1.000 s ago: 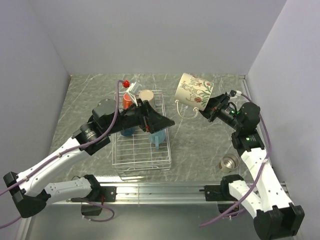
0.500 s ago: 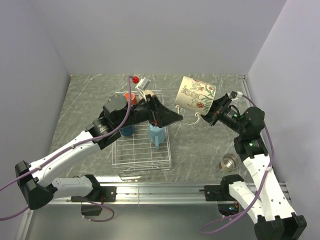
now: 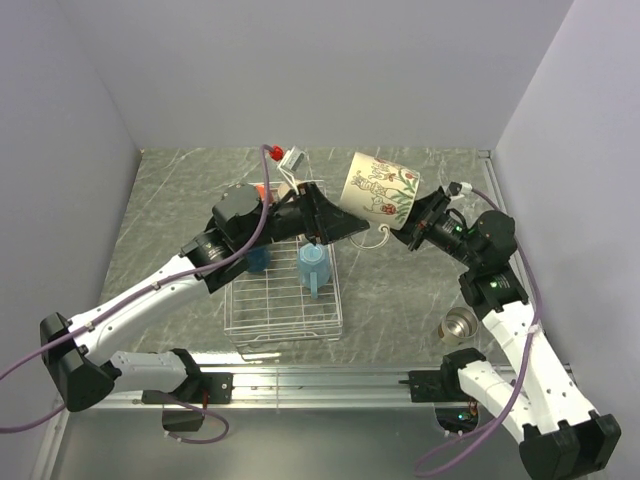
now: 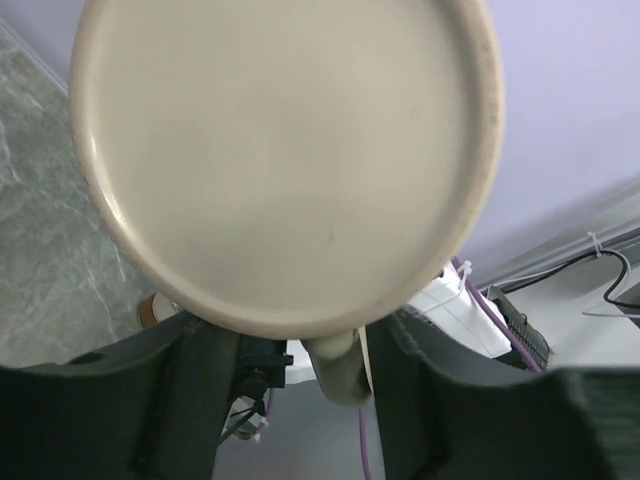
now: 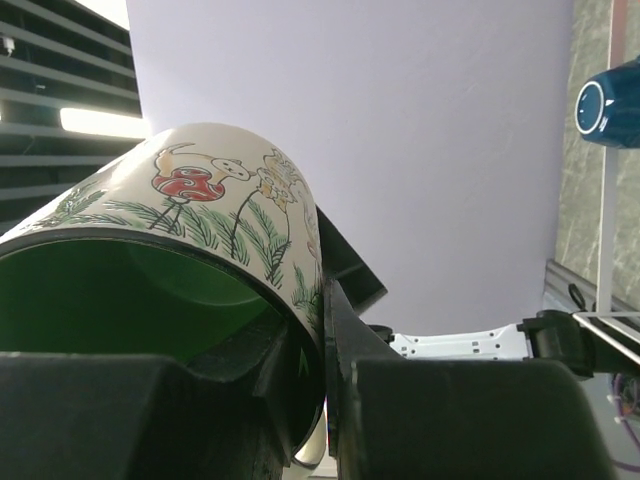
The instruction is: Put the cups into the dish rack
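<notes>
Dish rack (image 3: 282, 322) sits mid-desk (image 3: 170, 200), long axis running near to far. Inside it: dark blue mug (image 3: 257, 261) on the left, light blue mug (image 3: 312, 266) on the right with its handle toward the near side. A sliver of the orange-red mug (image 3: 259, 189) shows at the far end, mostly behind the arm. Can't tell mouth-up or mouth-down for any of these.

Left arm reaches up and right across the rack. Left gripper (image 3: 342, 228) points at the base of the cream mug (image 3: 380, 190), fingers (image 4: 150, 400) partway apart, one on each side of the mug handle (image 4: 338, 372). A gap shows on one side, so they're not clamped.

Cream mug is in the air, just right of the rack's far right corner. It's tipped nearly on its side: base up-left, mouth down-right, handle hanging underneath. Red flowers and green fronds outside, green inside, plain cream base.

Right arm is elbow-up, wrist aimed left. Right gripper (image 3: 412, 222) pinches the mug rim, one finger inside and one outside.

Small metallic cup (image 3: 458, 325) stands on the desk beside the right arm.
</notes>
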